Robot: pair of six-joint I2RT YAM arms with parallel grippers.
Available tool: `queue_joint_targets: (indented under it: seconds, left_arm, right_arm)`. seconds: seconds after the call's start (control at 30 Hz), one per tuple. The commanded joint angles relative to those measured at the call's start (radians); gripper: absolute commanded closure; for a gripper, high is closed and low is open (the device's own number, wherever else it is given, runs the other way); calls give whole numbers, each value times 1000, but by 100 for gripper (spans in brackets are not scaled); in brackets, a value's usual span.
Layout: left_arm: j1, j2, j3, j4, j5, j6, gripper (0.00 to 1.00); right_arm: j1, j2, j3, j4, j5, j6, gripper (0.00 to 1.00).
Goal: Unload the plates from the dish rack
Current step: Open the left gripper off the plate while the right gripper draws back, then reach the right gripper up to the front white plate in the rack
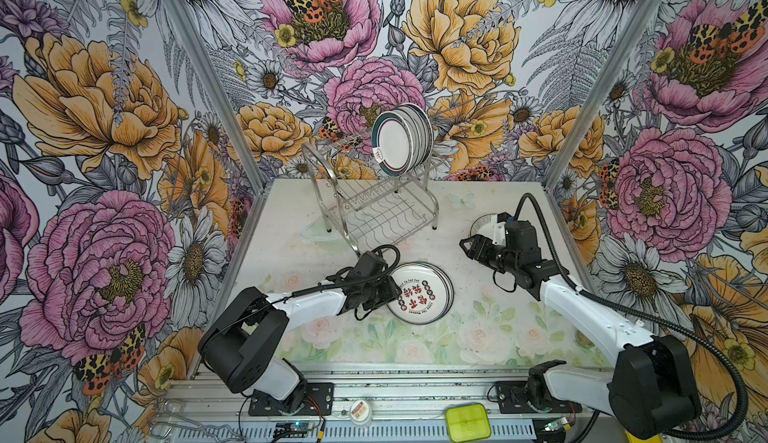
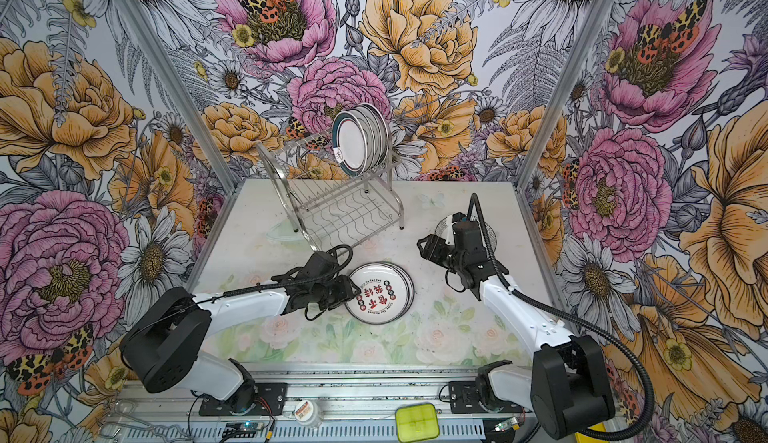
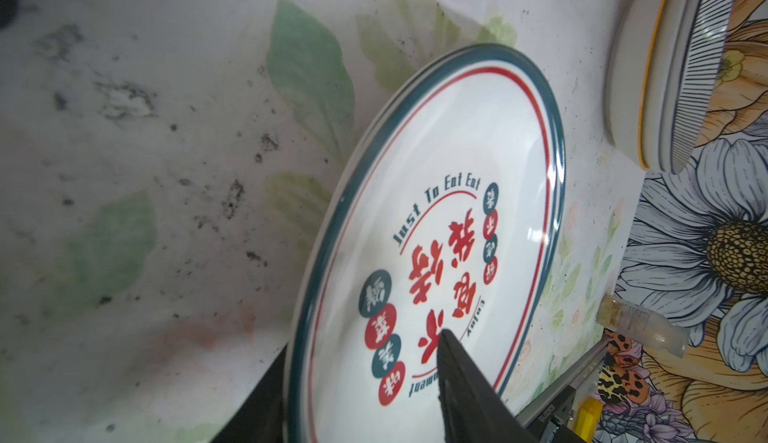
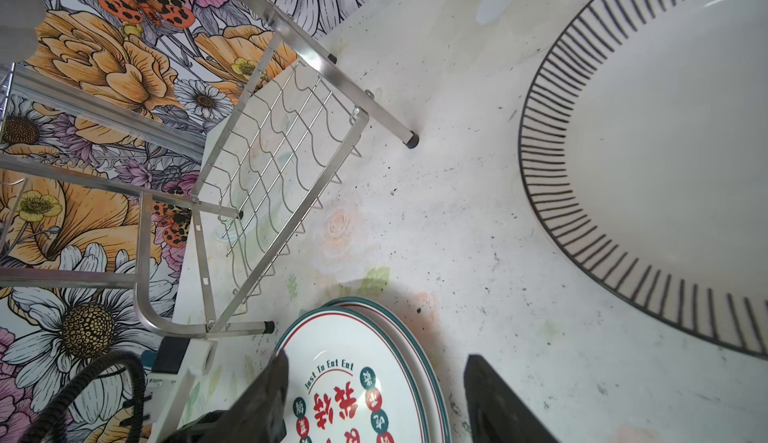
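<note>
Left gripper (image 1: 390, 293) straddles the rim of the red-lettered plate (image 1: 424, 295), jaws parted, likely letting it rest on the stack (image 1: 449, 291); right gripper (image 1: 464, 247) hovers spread and empty.

Top views overlook the whole table (image 1: 457, 324); close wrist views share one plate (image 3: 457, 137).

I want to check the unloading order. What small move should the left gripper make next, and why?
Probably draw the left gripper back, level, off the rim of the red-character plate. That plate already lies flat on a stack on the table, the jaws stand apart astride the rim, and more plates wait in the dish rack.
</note>
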Motion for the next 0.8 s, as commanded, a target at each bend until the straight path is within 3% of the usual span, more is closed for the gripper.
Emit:
queue_joint_targets:
  seconds: [0.0,0.1,0.33,0.6,0.77]
  left_arm:
    - [-16,24,52,-52,-36,26,45]
    - [-27,32,59,-66,-66,18,36]
    - [-48,67,120,-151,-117,35,34]
    - [-94,147,235,-283,-183,60,28]
    - [-87,126,234,-318,-212,52,26]
  right_arm:
    - [19,19,48,-22,-29,-64,30]
    - [35,38,66,-34,-44,-93,29]
    - [94,85,123,-78,-59,-186,29]
    - [100,105,152,-84,-19,-192,28]
    - [99,110,190,-91,31,-205,28]
